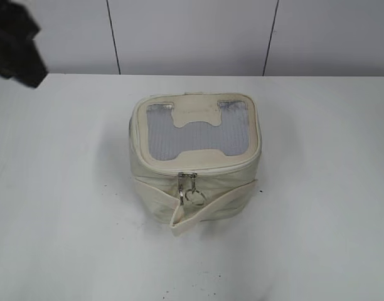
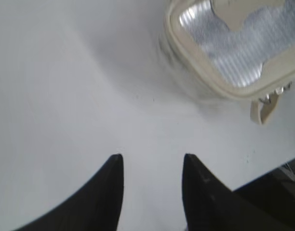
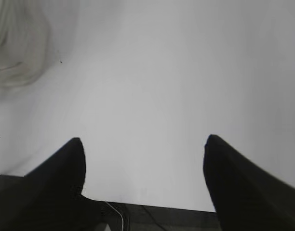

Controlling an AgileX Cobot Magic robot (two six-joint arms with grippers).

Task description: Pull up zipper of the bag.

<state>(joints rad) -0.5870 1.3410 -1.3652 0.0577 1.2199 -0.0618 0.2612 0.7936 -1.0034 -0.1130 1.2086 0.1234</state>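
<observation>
**Bag mid-desk, both end effectors spread and empty**

The white desk [image 1: 60,188] carries the cream bag [image 1: 195,163] at its middle, grey window top facing up. The left end effector [image 2: 152,166] hangs over bare desk near the bag, fingers apart; the right end effector [image 3: 143,144] is spread wider. The zipper [image 1: 191,177] sliders sit together at the bag's front rim, ring pulls dangling.

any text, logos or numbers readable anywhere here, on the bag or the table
None: no readable text in any view.
Small boxy cream-white soft bag: plain; its grey ribbed window top and cream H-shaped patch carry no print.
Silver ring-pull zipper sliders: too small to show any marking.
White table: only tiny dark specks, no lettering.
</observation>
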